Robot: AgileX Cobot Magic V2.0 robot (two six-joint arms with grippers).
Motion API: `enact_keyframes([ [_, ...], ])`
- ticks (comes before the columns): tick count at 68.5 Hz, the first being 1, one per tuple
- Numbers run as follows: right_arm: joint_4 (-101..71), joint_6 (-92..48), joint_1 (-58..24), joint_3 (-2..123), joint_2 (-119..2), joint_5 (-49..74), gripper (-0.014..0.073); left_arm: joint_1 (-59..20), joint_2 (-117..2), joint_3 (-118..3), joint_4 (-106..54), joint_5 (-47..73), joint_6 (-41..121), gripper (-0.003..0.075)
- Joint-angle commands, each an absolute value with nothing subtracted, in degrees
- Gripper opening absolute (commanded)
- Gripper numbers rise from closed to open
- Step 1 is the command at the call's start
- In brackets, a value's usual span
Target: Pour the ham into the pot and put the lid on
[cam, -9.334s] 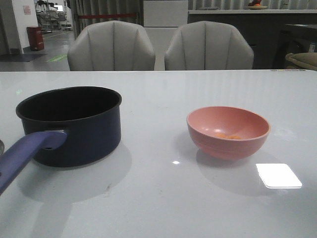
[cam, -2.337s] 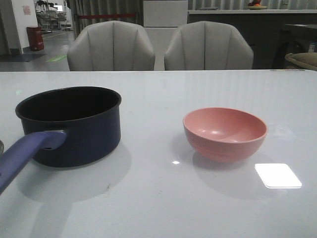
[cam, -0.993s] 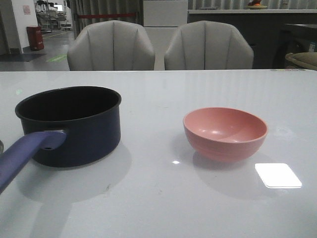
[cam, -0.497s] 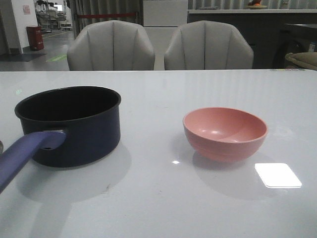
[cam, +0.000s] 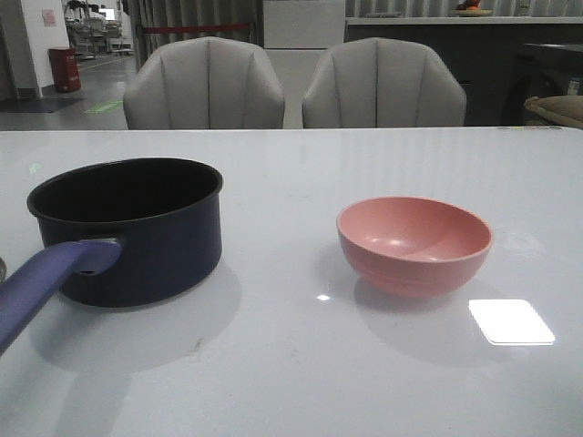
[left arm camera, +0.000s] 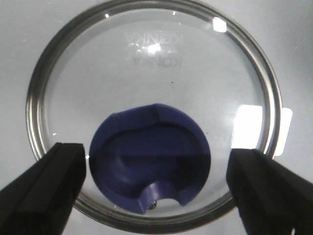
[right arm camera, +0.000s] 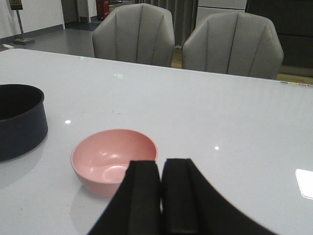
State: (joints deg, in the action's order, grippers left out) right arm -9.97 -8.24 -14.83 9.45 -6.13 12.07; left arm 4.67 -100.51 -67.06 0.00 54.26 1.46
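A glossy white table [cam: 301, 364] carries everything here. On its left side sits the pot [cam: 137, 232], dark navy with a black inside, its blue-purple handle [cam: 41, 287] reaching toward the near left edge. Well apart to the right rests a pink bowl [cam: 414, 244], upright, with nothing seen inside. The lid [left arm camera: 151, 112] also lies flat on the white surface, knob [left arm camera: 149, 159] upward (seen only in the left wrist view). A bright patch of reflected light [cam: 511, 321] shows near the bowl.
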Motion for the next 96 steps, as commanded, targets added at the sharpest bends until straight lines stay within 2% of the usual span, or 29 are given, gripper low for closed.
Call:
enact_keyframes([
  [1, -9.69, -8.73, -14.84, 11.11, -6.67, 7.30, 0.0161, 5.50, -99.51, -68.94, -0.52, 54.42, 1.55, 0.0626],
  [13, -9.69, -8.73, -14.84, 11.11, -6.67, 7.30, 0.0161, 6.72, -101.28, -68.94, -1.53, 54.42, 2.08, 0.0591],
  [28, -9.69, -8.73, -14.84, 11.11, -6.67, 7.30, 0.0161, 6.95, -101.55, -68.94, -6.25, 54.20, 6.16, 0.0375],
  [33, -9.69, -8.73, -14.84, 11.11, -6.67, 7.30, 0.0161, 6.95, -101.55, -68.94, -7.05, 54.06, 6.51, 0.0341],
  [46, -9.69, -8.73, -14.84, 11.11, -6.67, 7.30, 0.0161, 6.95, -101.42, -71.40, -7.05, 55.51, 6.54, 0.0333],
  [60, -9.69, -8.73, -14.84, 11.11, -6.67, 7.30, 0.0161, 6.95, -99.17, -79.92, -7.26, 61.46, 6.54, 0.0333],
  [77, -9.69, -8.73, -14.84, 11.11, -6.67, 7.30, 0.0161, 6.33, -95.36, -89.42, -8.03, 63.23, 6.54, 0.0333],
  [87, -9.69, -8.73, -14.84, 11.11, -6.67, 7.30, 0.0161, 1.80, -95.36, -93.28, -8.54, 64.82, 6.54, 0.0333],
  [96, -9.69, -8.73, -14.84, 11.11, -6.67, 7.30, 0.0161, -5.94, -95.73, -93.81, -8.05, 63.73, 6.64, 0.0333],
])
